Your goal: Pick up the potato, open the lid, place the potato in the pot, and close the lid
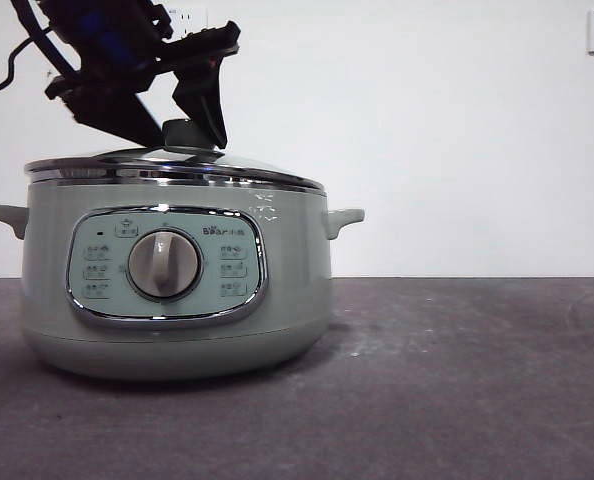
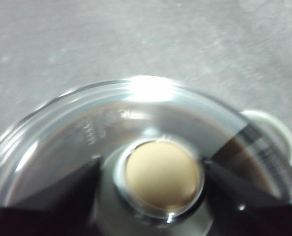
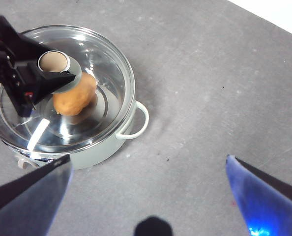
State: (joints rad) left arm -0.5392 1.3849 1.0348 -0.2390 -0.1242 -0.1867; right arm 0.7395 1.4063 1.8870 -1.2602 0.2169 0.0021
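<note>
— Where's the potato [image 3: 74, 97]?
— Inside the pot [image 1: 177, 290], under the lid [image 1: 177, 165]. My left gripper [image 1: 182, 125] straddles the knob [image 2: 160, 174], jaws apart. My right gripper [image 3: 148, 196] hangs wide open.

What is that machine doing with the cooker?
The left pincer sits at the knob of the glass lid, one jaw on each side of it; whether it grips is hard to tell. The lid lies on the pot, and the potato shows through the glass, inside. The right pincer hangs open off to the side, holding nothing.
</note>
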